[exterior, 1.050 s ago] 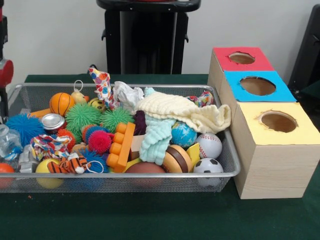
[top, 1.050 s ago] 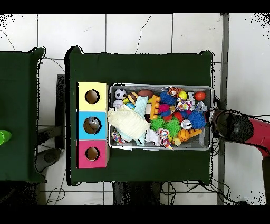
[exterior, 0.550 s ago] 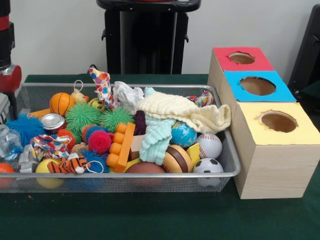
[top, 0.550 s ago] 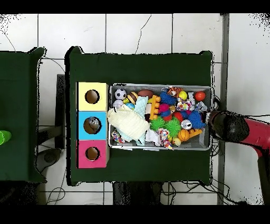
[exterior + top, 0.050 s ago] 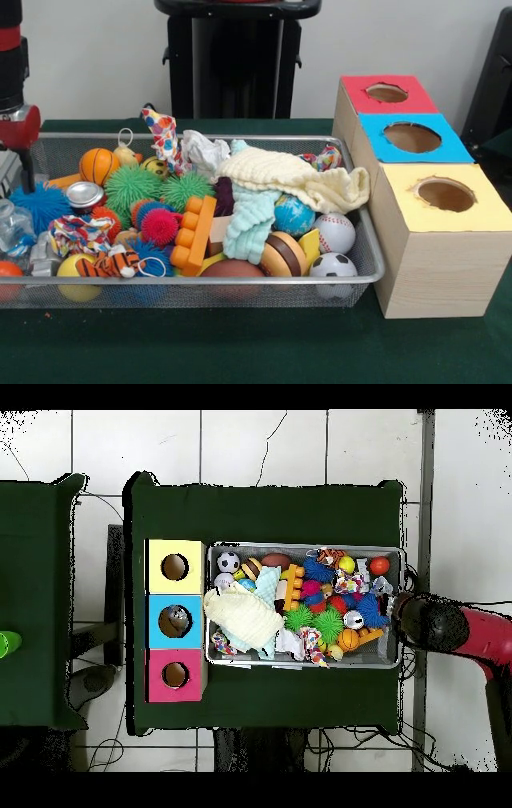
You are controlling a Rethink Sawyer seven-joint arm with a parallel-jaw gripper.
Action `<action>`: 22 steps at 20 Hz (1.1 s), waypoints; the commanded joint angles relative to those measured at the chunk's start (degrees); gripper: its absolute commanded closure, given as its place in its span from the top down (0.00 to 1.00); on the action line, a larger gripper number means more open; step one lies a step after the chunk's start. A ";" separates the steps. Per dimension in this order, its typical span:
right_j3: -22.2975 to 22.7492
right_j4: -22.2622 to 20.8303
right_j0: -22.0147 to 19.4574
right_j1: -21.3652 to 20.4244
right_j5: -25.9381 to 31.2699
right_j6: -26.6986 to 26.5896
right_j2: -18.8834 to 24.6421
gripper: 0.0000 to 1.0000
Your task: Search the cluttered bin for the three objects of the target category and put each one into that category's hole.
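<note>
Front view: the red and black arm [image 5: 14, 88] is seen at the left end of the mesh bin [image 5: 192, 288]; whether its gripper is spread cannot be told. Balls lie in the bin's right corner, soccer ball [image 5: 333, 265] nearest the yellow-topped box [image 5: 448, 210].

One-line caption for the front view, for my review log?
Mesh bin crammed with toys and cloths beside red, blue and yellow hole boxes; arm at its left end.
</note>
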 commanded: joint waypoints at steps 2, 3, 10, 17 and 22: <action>3.58 0.92 2.21 1.11 2.58 -6.55 3.15 1.00; 3.41 1.05 2.27 1.08 2.84 -6.63 3.14 1.00; 3.51 1.52 2.67 0.76 2.74 -6.22 2.99 1.00; 3.12 1.34 3.70 0.71 2.58 -5.47 2.18 1.00; 2.37 0.02 3.69 0.32 2.87 -6.98 1.34 1.00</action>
